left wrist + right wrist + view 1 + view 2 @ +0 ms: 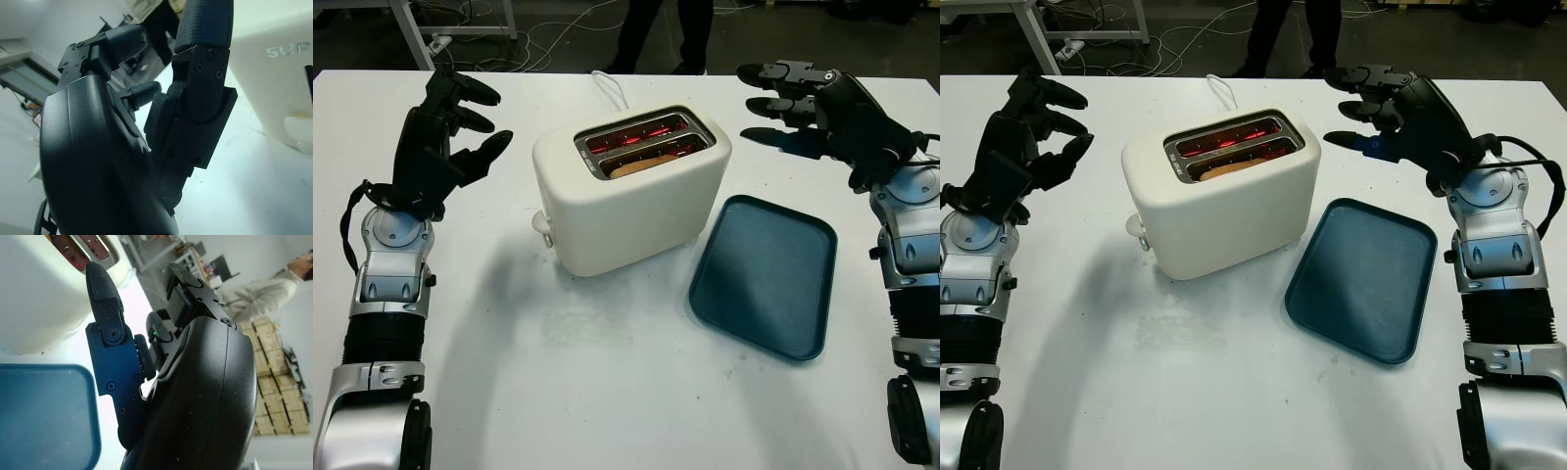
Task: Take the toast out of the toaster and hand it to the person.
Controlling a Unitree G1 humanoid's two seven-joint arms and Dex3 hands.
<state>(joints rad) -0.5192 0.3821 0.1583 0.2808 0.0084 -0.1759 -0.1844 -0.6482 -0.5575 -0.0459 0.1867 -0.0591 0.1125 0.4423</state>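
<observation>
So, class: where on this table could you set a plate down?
Bare table spreads in front of the toaster and tray. A smaller patch lies between the toaster and the open left hand. It is crowded between toaster, tray and open right hand.

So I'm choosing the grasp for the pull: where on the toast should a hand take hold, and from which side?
Probably the toast's top edge, pinched across its flat faces from straight above: it stands upright in the toaster's nearer slot, barely showing, and the slot walls hide everything else. The elements glow red, so fingertips should stay shallow. Both hands, left and right, are open beside the toaster.
</observation>
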